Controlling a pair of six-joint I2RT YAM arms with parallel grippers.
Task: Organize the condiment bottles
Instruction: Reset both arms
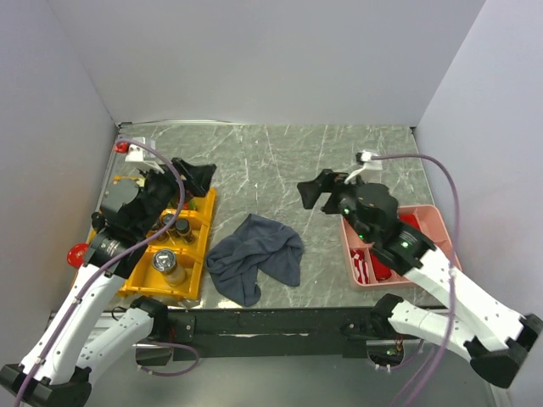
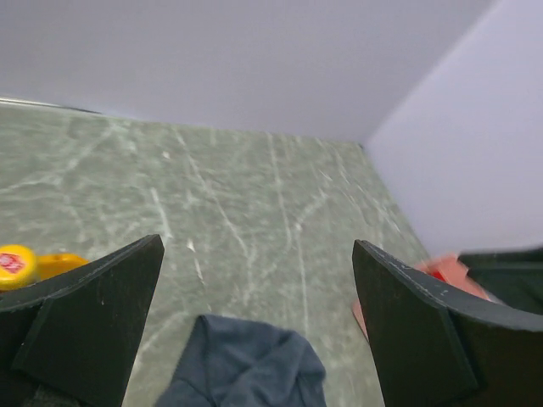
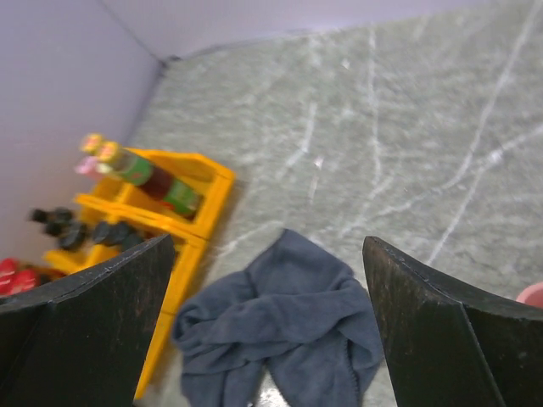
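Left arm: I see it raised over the yellow tray (image 1: 191,284) at the surface's left edge, wrist aimed toward the far right corner.
Left gripper (image 2: 256,254): jaws spread wide, nothing between them.
Right arm: leaning over the pink tray (image 1: 437,220) at the right edge, wrist turned toward the left.
Right gripper (image 3: 268,246): jaws equally wide, holding nothing.
Condiment bottles: in the yellow tray I make out a grey-lidded jar (image 1: 167,263) in the near compartment, dark-capped jars (image 1: 176,227) in the middle and a green-labelled bottle (image 3: 153,176) lying in the far one. A red cap (image 1: 78,253) sits just outside that tray.
Cloth (image 1: 254,254): dark grey, crumpled, between the trays toward the near edge.
Surface (image 1: 280,161): grey-green marble pattern with white veins.
Room: plain pale lilac walls (image 1: 254,59) on three sides.
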